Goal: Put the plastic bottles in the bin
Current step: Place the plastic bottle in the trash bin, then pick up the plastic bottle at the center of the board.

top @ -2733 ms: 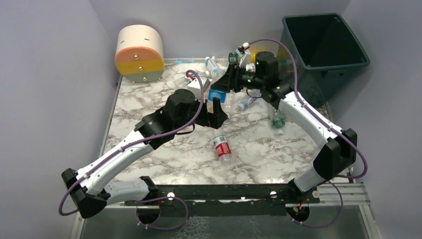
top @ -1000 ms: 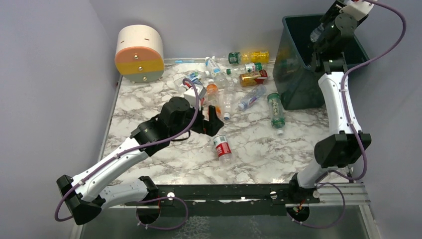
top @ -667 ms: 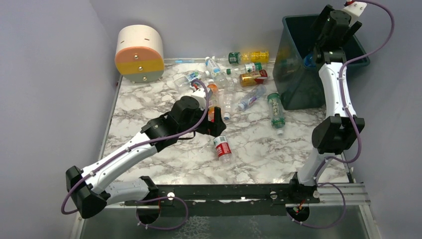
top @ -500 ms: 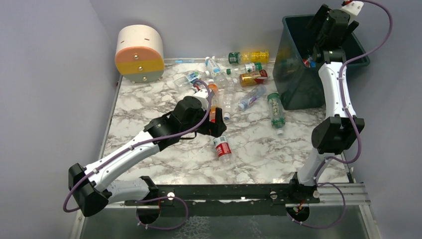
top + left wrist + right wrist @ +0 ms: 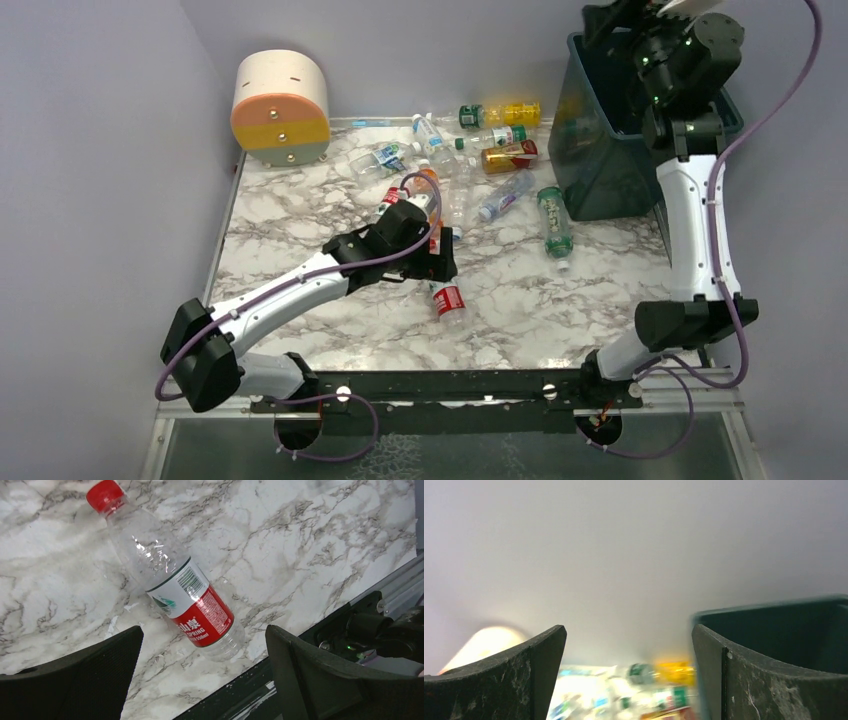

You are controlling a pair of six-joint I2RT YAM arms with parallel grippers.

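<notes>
Where the left gripper [image 5: 204, 630] hangs with its jaws spread wide and empty, a red-labelled bottle [image 5: 192, 605] lies on its side on the marble table [image 5: 310, 545] just beneath it. The right gripper [image 5: 629, 630], likewise wide and empty, is raised above the bin [image 5: 600, 160]. The other bottles [image 5: 505, 156] lie clustered on the table beside the bin.

I work in a robotics lab cell; plain lilac walls [image 5: 100, 150] box in my marble-patterned tabletop [image 5: 560, 310]; my left arm [image 5: 285, 292] and right arm [image 5: 695, 220] are bolted to a black metal rail [image 5: 450, 385] at its near edge (purple cables [image 5: 300, 283] trail along them).
</notes>
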